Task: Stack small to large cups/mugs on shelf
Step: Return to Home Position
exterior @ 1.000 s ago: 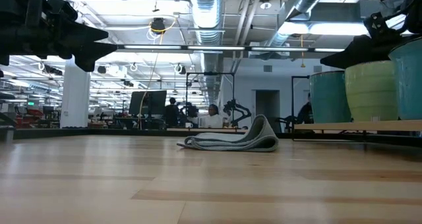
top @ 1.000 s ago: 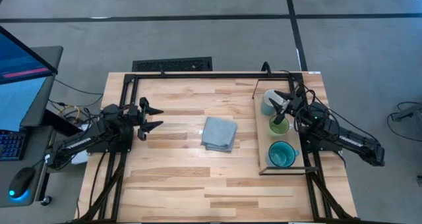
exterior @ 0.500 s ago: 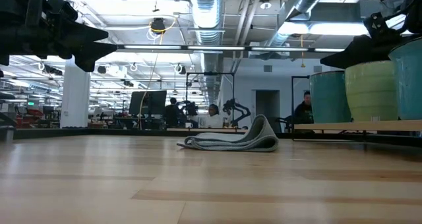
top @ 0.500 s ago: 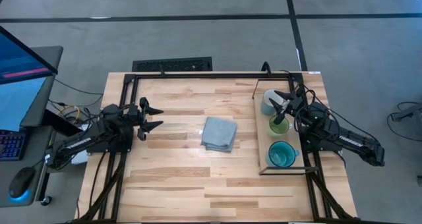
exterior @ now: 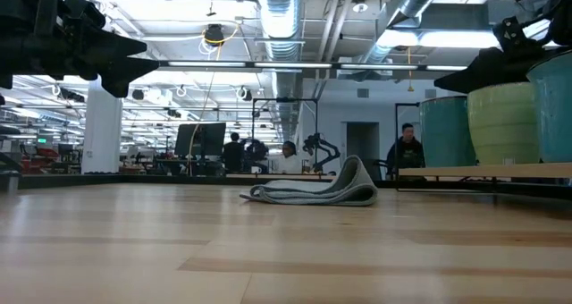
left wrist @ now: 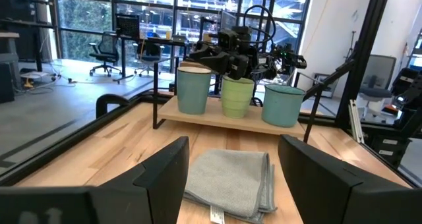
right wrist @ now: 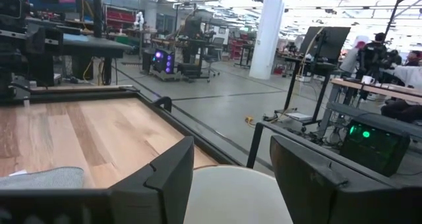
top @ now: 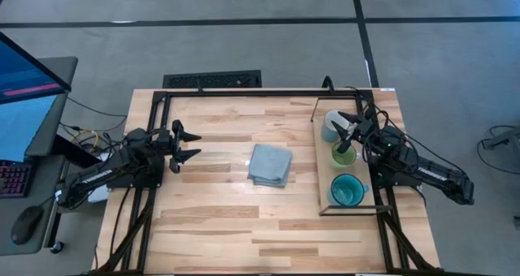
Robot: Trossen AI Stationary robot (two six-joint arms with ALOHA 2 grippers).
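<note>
Three mugs stand upright on their bases in a row on the shelf [top: 322, 172], a narrow wooden board with a black wire frame along the table's right side. The white mug [top: 331, 125] is farthest, the green mug [top: 344, 155] in the middle, the teal mug [top: 348, 191] nearest. My right gripper [top: 346, 131] hangs open and level just above the white and green mugs; the white mug's rim [right wrist: 237, 191] shows below its fingers. My left gripper [top: 189, 144] waits open above the table's left part, pointing at the cloth.
A folded grey-blue cloth [top: 270, 164] lies mid-table between the two arms, also seen as the cloth [left wrist: 231, 181] in the left wrist view. Bare wooden tabletop [top: 219, 219] spreads toward the near edge. A black frame [top: 244, 92] borders the table's far side.
Both arms and everything on the table have kept still. Far behind the table, a person has walked into the low view.
</note>
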